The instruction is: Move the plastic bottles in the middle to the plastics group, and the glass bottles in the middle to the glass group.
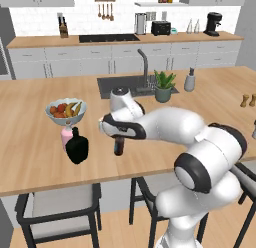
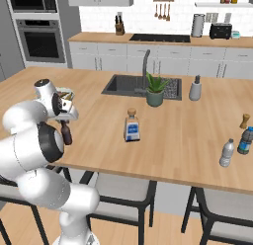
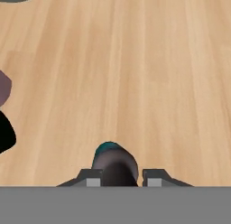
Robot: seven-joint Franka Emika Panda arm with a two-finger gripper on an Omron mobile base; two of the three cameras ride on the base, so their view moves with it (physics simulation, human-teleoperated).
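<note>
My gripper (image 1: 118, 137) is shut on the neck of the slim dark brown glass bottle (image 1: 118, 147), which hangs upright at or just above the counter. To its left stands the glass group: a squat black bottle (image 1: 77, 147) and a pale pink bottle (image 1: 66, 136). In the hand view the brown bottle (image 3: 115, 163) sits between my fingertips (image 3: 93, 178), with the black bottle (image 3: 4, 133) and the pink bottle (image 3: 3, 88) at the left edge. The squarish clear bottle with blue label and cork (image 2: 131, 126) stands mid-counter. A small clear plastic bottle (image 2: 227, 152) stands far right beside a blue bottle (image 2: 244, 140).
A fruit bowl (image 1: 66, 111) sits just behind the glass group. Farther back are the sink (image 1: 127, 85) with its faucet, a potted plant (image 1: 163, 86) and a grey dispenser (image 1: 190, 80). Two small shakers (image 1: 248, 100) stand at the right. Stools (image 1: 57, 204) line the near edge.
</note>
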